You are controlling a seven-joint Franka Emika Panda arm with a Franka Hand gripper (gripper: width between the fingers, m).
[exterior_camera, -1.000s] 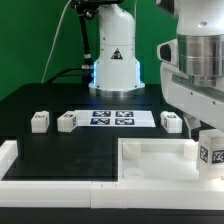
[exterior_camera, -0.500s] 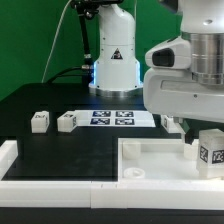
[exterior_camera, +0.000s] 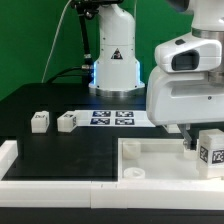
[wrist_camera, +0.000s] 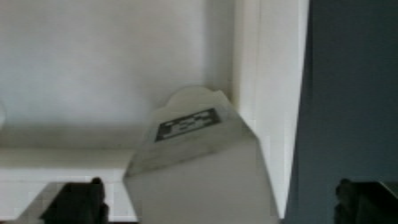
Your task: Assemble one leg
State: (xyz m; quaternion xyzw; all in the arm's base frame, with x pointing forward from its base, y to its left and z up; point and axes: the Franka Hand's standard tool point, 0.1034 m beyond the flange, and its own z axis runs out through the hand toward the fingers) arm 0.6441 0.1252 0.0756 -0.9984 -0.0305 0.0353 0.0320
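A leg point(exterior_camera: 210, 150), a small white block with a tag, stands on the right corner of the large white panel point(exterior_camera: 150, 162). My gripper point(exterior_camera: 190, 138) hangs just above and beside it. In the wrist view the same leg point(wrist_camera: 187, 135) lies between my two dark fingertips point(wrist_camera: 80, 200), which stand wide apart and touch nothing. My gripper point(wrist_camera: 222, 205) is open and empty. Two more legs point(exterior_camera: 39, 121) point(exterior_camera: 67, 121) sit on the black table at the exterior view's left.
The marker board point(exterior_camera: 112, 118) lies on the black table behind the panel. A white rail point(exterior_camera: 40, 168) runs along the front left edge. The robot base point(exterior_camera: 114, 60) stands at the back. My hand hides the table behind it.
My hand has turned and shifted a little over the panel's right corner. It now covers the leg that showed beside the marker board. The legs have not moved.
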